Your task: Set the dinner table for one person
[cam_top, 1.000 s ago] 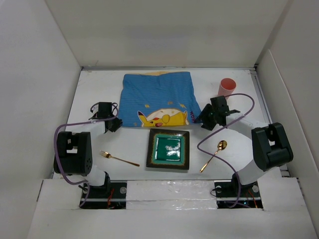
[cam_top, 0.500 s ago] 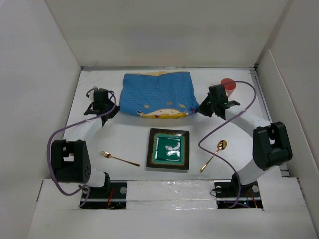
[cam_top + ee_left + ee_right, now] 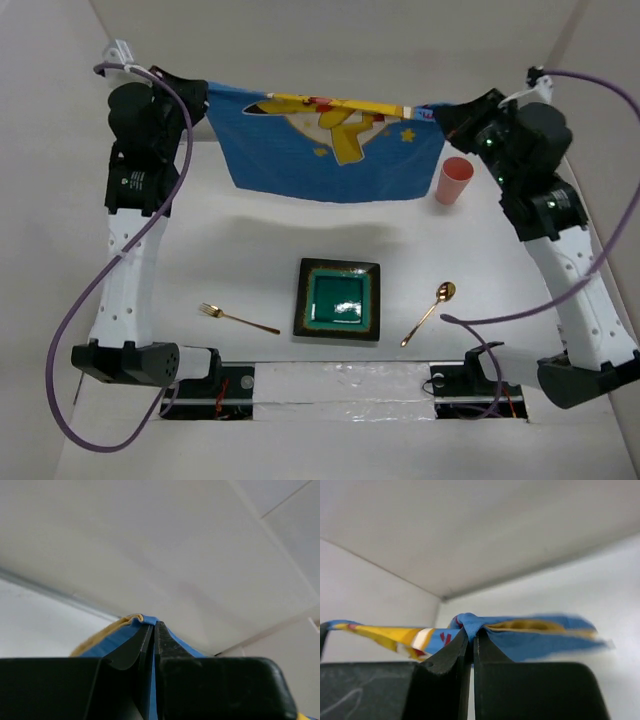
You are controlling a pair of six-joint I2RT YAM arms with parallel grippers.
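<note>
High over the far half of the dinner table (image 3: 250,255), both arms stand stretched upward with their wrists turned toward each other. The left gripper (image 3: 153,630) is clamped on one top corner of the blue cloth (image 3: 325,155) and the right gripper (image 3: 471,637) on the other, so the cloth hangs spread between them. Below lie a fork (image 3: 238,318), a green plate (image 3: 338,299) and a spoon (image 3: 430,312).
</note>
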